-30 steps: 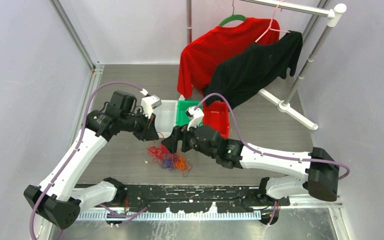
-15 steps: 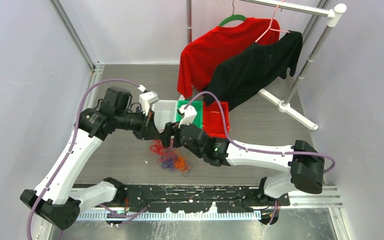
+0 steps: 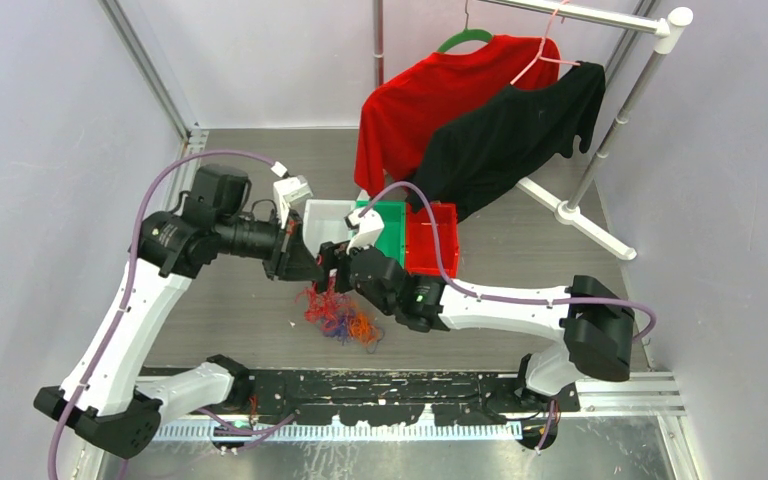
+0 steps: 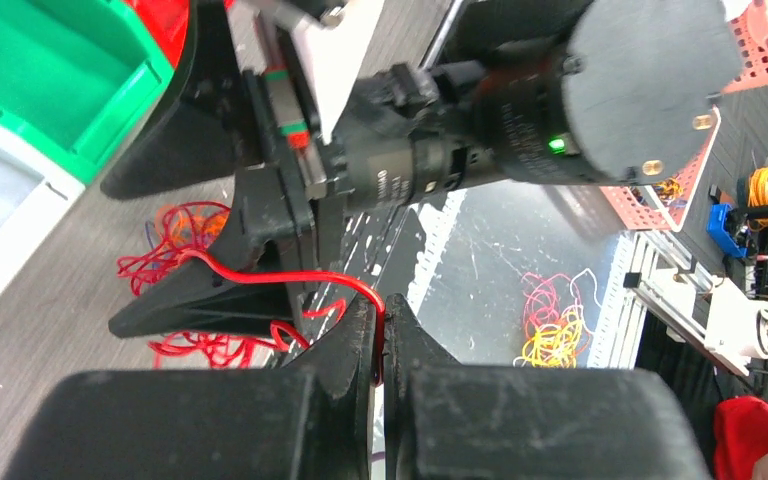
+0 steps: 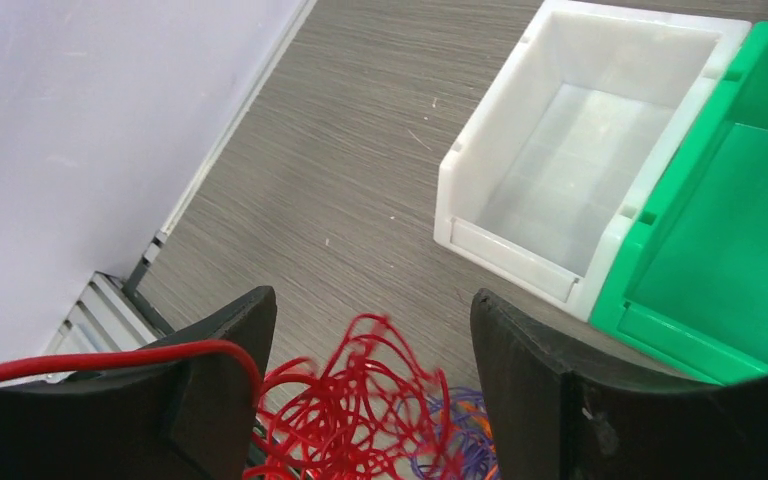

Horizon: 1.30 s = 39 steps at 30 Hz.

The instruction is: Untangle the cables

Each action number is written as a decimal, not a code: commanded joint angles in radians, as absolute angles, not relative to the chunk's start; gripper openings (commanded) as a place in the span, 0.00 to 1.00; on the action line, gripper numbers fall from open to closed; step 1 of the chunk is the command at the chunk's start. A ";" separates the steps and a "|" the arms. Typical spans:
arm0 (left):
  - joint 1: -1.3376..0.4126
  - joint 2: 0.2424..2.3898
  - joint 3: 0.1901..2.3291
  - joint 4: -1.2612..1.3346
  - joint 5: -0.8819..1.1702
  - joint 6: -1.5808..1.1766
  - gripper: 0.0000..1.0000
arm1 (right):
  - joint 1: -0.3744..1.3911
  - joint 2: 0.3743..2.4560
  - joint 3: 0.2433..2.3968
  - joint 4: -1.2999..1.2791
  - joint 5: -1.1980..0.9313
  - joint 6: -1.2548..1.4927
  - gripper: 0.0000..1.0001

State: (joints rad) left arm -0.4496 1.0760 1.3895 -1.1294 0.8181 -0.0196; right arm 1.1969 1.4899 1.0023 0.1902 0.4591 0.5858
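Two pincers work close together. Your left pincer (image 4: 381, 318) pinches one thin red cable strand (image 4: 280, 277), which crosses a finger of your right pincer (image 5: 370, 305), whose fingers are spread apart. Just below both lies the tangled bundle of red, orange and purple cables (image 3: 340, 316). Beyond the right pincer stand a white plastic bin (image 5: 520, 250) and a green plastic bin (image 5: 720, 250), touching.

cables (image 5: 360, 400), just under right hand (image 5: 370, 305): thin smooth glossy plastic sheath | hand fingers (image 5: 530, 390): matt black plastic | bench (image 5: 360, 150): matt grey wood-grain | white bin (image 5: 505, 245), green bin (image 5: 660, 320) ahead of hand: smooth, slightly glossy plastic
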 commanded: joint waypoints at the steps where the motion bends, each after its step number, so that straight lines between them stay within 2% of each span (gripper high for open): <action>1: -0.449 1.088 1.511 -1.147 0.908 0.005 0.00 | 1.201 1.489 0.990 0.295 0.450 0.620 0.76; 8: -0.450 1.118 1.615 -1.155 0.933 -0.006 0.00 | 1.201 1.523 0.935 0.303 0.439 0.658 0.77; 18: -0.449 1.109 1.751 -1.174 0.883 0.015 0.00 | 1.201 1.514 0.769 0.308 0.500 0.711 0.74; 32: -0.449 1.167 2.111 -1.176 0.596 0.130 0.00 | 1.201 1.536 0.605 0.321 0.548 0.801 0.69; 39: -0.449 1.159 2.174 -1.094 0.450 0.200 0.00 | 1.200 1.549 0.550 0.335 0.563 0.828 0.69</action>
State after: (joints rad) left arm -0.4503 1.1786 2.1284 -1.2449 0.5488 0.1448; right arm 1.2034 1.5333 0.5831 0.3534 0.5159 0.7925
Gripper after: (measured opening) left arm 0.019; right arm 0.694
